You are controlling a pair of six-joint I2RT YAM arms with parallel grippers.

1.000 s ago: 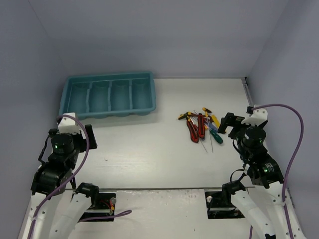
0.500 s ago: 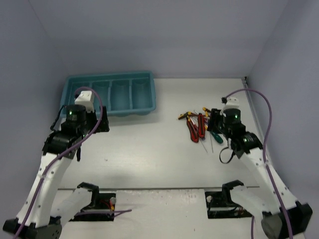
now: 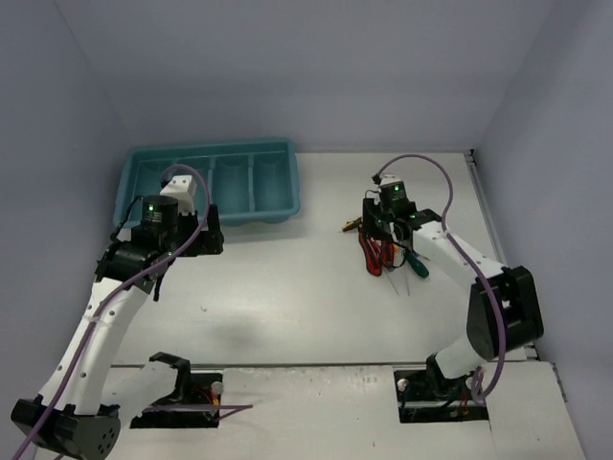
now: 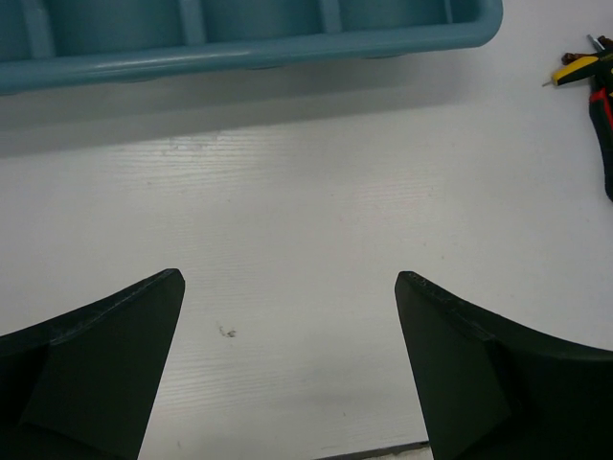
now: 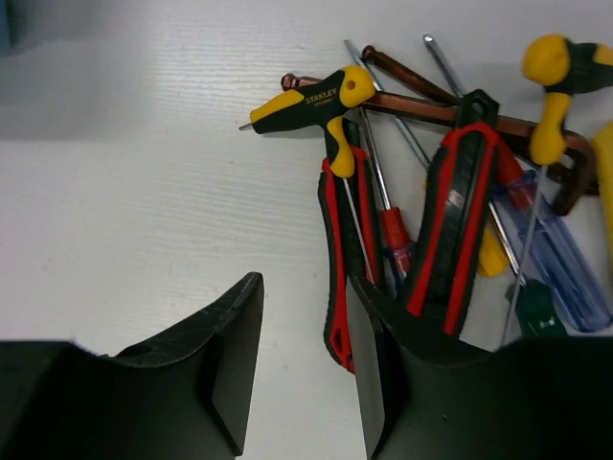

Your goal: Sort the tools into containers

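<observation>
The tools lie in a heap [image 3: 385, 245] right of the table's centre. The right wrist view shows two red-and-black utility knives, a yellow-and-black T-handle key [image 5: 321, 96], a brown L-shaped hex key [image 5: 421, 107] and thin screwdrivers with red [image 5: 395, 235], blue [image 5: 565, 268] and green [image 5: 536, 307] handles. My right gripper [image 5: 305, 283] hangs low over the heap's left edge, its jaws narrowed with mostly bare table between them. The left utility knife runs under its right finger. The teal tray [image 3: 278, 213] of containers stands at the back left. My left gripper [image 4: 287, 278] is open over bare table in front of the tray [image 4: 239, 43].
Grey walls close the table in at the left, back and right. The tray's four compartments look empty from above. The tools' left end [image 4: 599, 86] shows at the right edge of the left wrist view. Both arm bases sit at the near edge.
My right arm has reached forward and left onto the tool heap, and its jaws have narrowed. My left arm has stretched forward and to the right, closer to the tray, jaws still wide.
</observation>
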